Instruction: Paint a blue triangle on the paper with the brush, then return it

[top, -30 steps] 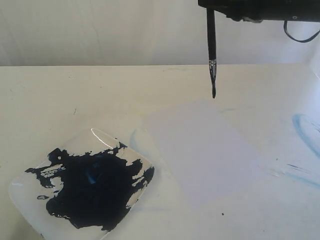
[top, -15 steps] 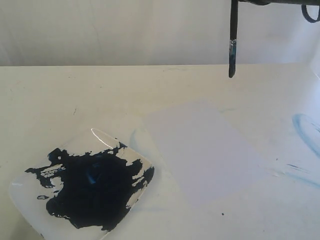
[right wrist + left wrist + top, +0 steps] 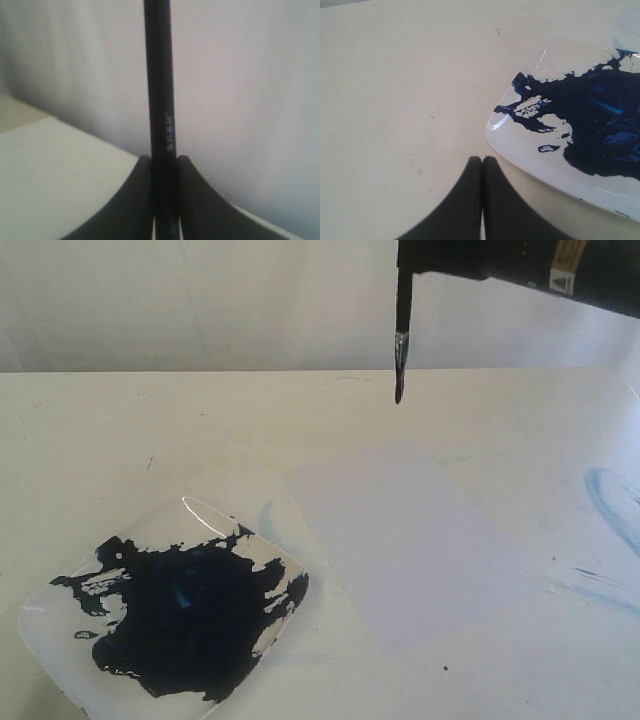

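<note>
Near left, a clear plate [image 3: 45, 635] lies on the table [image 3: 150, 420], with a dark navy puddle [image 3: 180, 615] covering most of it. The left gripper [image 3: 482, 162] hovers well above the table, its fingers pressed together with nothing between them. Right of the plate the paper [image 3: 400, 540] lies flat, a plain pale sheet with one corner close to the plate. Light-blue smears [image 3: 610, 500] mark the table at the far right.

Farther back the brush [image 3: 401, 350] hangs upright, its tip down in the air and clear of the paper. The right gripper [image 3: 164, 161] clamps its black handle. The dark arm [image 3: 520, 260] hides the handle's top. Behind is a white wall [image 3: 200, 300].

Half a second ago the brush hung farther right. A second ago its tip was lower. Plate and paper lie as before.
</note>
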{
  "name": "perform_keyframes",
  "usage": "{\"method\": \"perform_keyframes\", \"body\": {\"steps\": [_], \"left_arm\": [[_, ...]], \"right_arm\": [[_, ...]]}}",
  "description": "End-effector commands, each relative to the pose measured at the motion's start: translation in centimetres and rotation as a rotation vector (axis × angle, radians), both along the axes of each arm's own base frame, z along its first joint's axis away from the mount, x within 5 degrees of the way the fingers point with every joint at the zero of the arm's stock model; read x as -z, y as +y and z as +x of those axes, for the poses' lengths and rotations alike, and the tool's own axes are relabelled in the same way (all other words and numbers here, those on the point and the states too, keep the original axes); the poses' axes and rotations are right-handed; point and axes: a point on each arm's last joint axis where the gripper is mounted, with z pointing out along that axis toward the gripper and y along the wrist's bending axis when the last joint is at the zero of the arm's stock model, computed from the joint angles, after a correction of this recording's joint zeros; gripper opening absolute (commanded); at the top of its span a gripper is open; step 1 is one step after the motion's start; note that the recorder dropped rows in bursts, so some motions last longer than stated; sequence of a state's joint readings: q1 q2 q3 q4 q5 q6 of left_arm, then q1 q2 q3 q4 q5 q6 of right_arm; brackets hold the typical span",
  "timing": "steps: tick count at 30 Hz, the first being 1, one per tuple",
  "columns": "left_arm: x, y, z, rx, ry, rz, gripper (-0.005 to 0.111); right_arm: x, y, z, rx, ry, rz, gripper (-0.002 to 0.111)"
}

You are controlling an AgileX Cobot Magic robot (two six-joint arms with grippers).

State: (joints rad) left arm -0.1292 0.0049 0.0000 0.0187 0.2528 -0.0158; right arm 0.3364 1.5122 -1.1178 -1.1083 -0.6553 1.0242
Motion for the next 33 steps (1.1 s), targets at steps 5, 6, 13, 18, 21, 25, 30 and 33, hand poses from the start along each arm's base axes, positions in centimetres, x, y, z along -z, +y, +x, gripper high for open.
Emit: {"method": "perform_keyframes", "body": {"steps": [5,6,13,18,21,25,30,33], "left_arm": [[-0.1,0.0,0.0,0.0,-0.008,-0.016,0.0],[-0.1,0.0,0.0,0.0,-0.008,-0.016,0.0],[-0.1,0.0,0.0,0.0,-0.008,-0.016,0.0],[-0.1,0.0,0.0,0.0,-0.008,-0.016,0.0],[-0.1,0.0,0.0,0.0,-0.008,-0.016,0.0],[-0.2,0.0,0.0,0.011,-0.028,0.021,0.0],[-0.5,0.0,0.2,0.025,-0.075,0.062,0.0],[-0.5,0.0,0.2,0.025,-0.075,0.062,0.0]], "right_arm": [[1.7,-1.9,-1.5,-0.247,-0.04,-0.047,0.0],[2.0,-2.3,-1.5,-0.258,-0.042,-0.04,0.0],[3.9,-4.5,0.1,-0.321,-0.035,0.05,0.0],[6.1,-4.9,1.1,-0.305,0.022,0.04,0.0],[6.8,-4.9,1.3,-0.307,0.041,0.037,0.0],[6.9,-4.9,1.3,-0.312,0.043,0.029,0.0],[6.9,-4.9,1.3,-0.312,0.033,0.023,0.0],[7.6,-4.9,1.7,-0.307,0.052,0.031,0.0]]}}
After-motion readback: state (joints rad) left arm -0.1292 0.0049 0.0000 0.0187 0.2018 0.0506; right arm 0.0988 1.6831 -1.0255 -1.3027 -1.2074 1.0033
